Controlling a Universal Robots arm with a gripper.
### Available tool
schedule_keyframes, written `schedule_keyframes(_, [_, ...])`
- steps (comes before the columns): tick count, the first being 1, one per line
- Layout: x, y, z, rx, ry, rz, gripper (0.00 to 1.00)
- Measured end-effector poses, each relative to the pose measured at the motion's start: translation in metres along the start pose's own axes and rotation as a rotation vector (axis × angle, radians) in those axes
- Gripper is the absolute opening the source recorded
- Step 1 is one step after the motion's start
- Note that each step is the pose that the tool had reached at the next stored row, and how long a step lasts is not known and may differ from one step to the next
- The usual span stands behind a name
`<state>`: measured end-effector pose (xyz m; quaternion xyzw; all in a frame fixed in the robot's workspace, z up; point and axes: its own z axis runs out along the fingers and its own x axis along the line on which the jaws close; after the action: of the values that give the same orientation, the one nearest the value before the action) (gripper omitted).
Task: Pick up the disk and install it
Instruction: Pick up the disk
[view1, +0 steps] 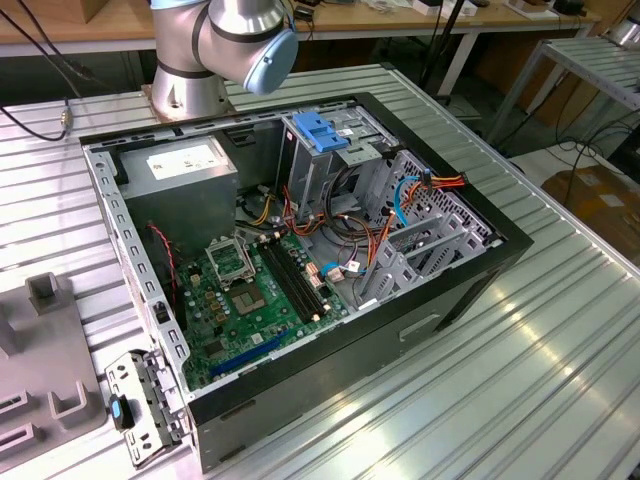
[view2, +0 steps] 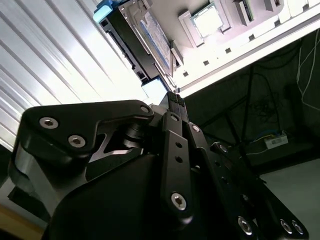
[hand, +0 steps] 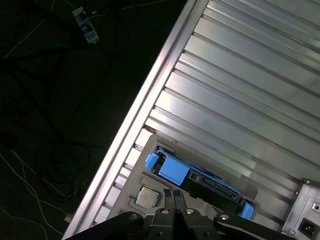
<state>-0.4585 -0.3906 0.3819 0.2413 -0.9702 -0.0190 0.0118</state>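
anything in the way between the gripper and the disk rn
Nothing visible stands in the way. In the first wrist view the gripper hangs close over the disk, which sits in a grey fixture on the ribbed table. Only open air shows between it and the disk's blue rail.

The robot arm (view1: 225, 40) is cut off at the top. The label (view2: 157, 44) on the disk (view2: 149, 27) is too blurry to read.

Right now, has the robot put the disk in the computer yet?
Not yet. Nothing looks done: the disk lies in its grey holder on the table. In hand: nothing; the gripper hovers shut near it. Left: grabbing it and fitting it into the open computer case.
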Motion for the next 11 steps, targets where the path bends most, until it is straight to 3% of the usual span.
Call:
schedule_keyframes(10, [0.0, 0.0, 0.0, 0.0016, 0.005, -0.116, 0.11])
schedule_keyframes(11, [0.0, 0.0, 0.0, 0.0021, 0.0066, -0.154, 0.11])
